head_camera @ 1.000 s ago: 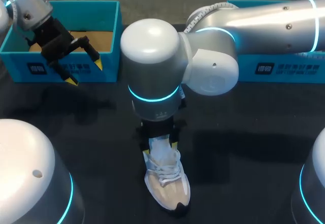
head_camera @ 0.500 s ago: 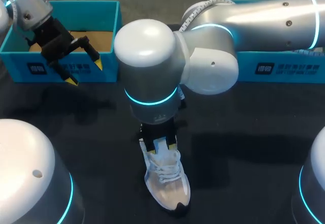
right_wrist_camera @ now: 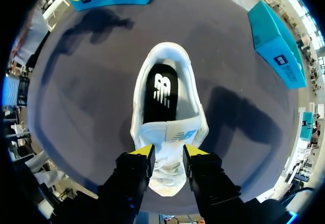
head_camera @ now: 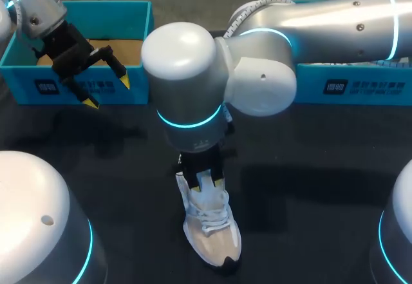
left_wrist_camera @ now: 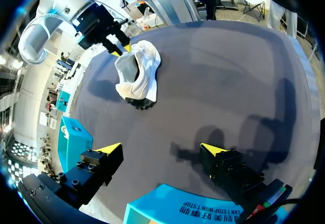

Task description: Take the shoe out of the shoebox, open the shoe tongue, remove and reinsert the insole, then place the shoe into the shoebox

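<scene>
A white and beige shoe [head_camera: 214, 234] stands on the black table near its front middle, toe toward the front edge. My right gripper [head_camera: 201, 181] comes straight down onto it. In the right wrist view the gripper [right_wrist_camera: 168, 151] has its fingers on either side of the shoe's [right_wrist_camera: 165, 61] raised white tongue [right_wrist_camera: 167, 135], shut on it, with the black insole [right_wrist_camera: 161, 92] showing inside. My left gripper [head_camera: 108, 93] hangs open and empty over the front wall of the teal shoebox [head_camera: 147, 39]. The left wrist view shows the shoe [left_wrist_camera: 139, 79] and my right gripper [left_wrist_camera: 120, 49] far ahead of the open left gripper [left_wrist_camera: 161, 149].
A second teal box [head_camera: 351, 85] sits at the back right, partly behind my right arm. The left shoebox [left_wrist_camera: 183, 206] has a brown cardboard floor. Bare black tabletop [head_camera: 309, 168] lies either side of the shoe.
The right gripper's fingers have narrowed onto the shoe tongue, and the right arm has shifted slightly left. The left arm has stayed put.
</scene>
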Tool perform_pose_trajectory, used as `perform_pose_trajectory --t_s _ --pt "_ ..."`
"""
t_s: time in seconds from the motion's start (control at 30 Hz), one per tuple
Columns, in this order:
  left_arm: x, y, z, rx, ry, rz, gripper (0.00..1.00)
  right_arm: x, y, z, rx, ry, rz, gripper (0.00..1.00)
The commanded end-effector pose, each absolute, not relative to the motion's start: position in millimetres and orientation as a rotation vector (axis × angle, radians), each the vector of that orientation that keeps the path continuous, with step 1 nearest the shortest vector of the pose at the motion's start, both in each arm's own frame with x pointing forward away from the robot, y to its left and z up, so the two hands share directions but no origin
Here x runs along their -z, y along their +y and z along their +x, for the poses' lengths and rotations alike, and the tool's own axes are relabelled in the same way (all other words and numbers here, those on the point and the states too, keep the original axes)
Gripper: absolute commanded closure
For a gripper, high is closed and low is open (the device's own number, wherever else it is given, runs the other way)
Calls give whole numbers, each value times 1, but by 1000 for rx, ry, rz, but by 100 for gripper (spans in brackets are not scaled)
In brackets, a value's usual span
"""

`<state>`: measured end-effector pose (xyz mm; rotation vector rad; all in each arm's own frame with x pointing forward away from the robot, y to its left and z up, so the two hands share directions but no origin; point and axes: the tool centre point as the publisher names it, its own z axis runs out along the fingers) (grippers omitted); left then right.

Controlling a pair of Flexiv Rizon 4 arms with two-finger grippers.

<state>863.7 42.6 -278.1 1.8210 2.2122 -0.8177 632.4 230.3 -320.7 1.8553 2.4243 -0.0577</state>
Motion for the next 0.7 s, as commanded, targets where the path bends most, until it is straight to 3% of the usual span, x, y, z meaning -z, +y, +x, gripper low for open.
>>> perform_pose_trajectory --t_s 0.03,0.7 --pt "278 43 863 813 2213 1821 0 330 230 639 68 2434 1859 68" --pt "278 43 863 813 2213 1821 0 355 238 660 89 2446 1870 69"
